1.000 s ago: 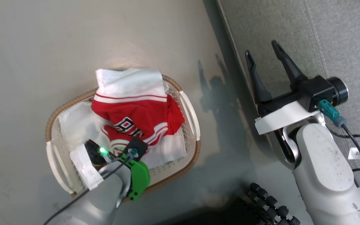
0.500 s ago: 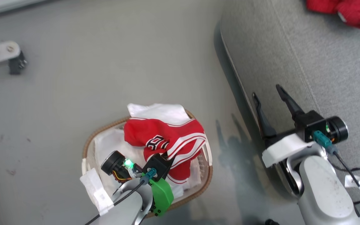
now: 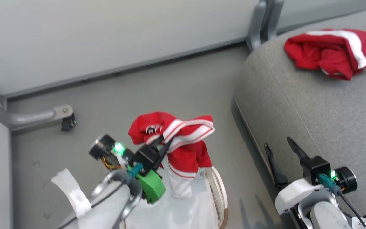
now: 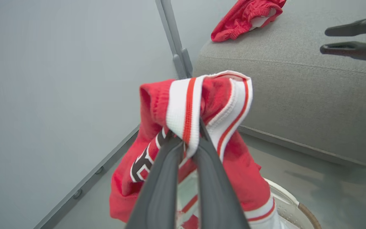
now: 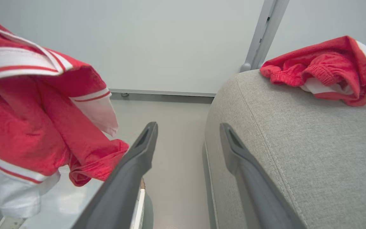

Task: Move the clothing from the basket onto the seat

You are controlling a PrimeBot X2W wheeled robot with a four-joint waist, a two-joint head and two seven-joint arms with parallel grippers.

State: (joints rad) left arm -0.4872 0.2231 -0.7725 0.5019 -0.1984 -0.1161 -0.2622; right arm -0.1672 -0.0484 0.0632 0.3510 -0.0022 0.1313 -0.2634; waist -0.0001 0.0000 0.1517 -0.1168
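Observation:
My left gripper [image 3: 163, 142] is shut on a red garment with white stripe trim [image 3: 187, 154], holding it up above the basket [image 3: 223, 194]. In the left wrist view the striped band [image 4: 183, 105] is pinched between the fingers [image 4: 157, 190], and black-and-white lettering shows lower down. A white panel hangs toward the basket's white liner [image 3: 183, 213]. Another red garment [image 3: 329, 52] lies crumpled at the far end of the grey seat [image 3: 297, 105]. My right gripper [image 3: 278, 144] stands open by the seat's near edge with nothing between its fingers [image 5: 138, 159].
A pale wall panel [image 3: 106, 38] runs along the back, with a grey metal post [image 3: 260, 22] at the seat's far corner. A grey frame leg with a black foot [image 3: 65, 119] stands on the floor at the left. Bare grey floor lies between basket and seat.
The head camera has tilted up, bringing the wall and the seat's far end into view. My left gripper has risen, lifting the red garment out of the basket. The right gripper stays open.

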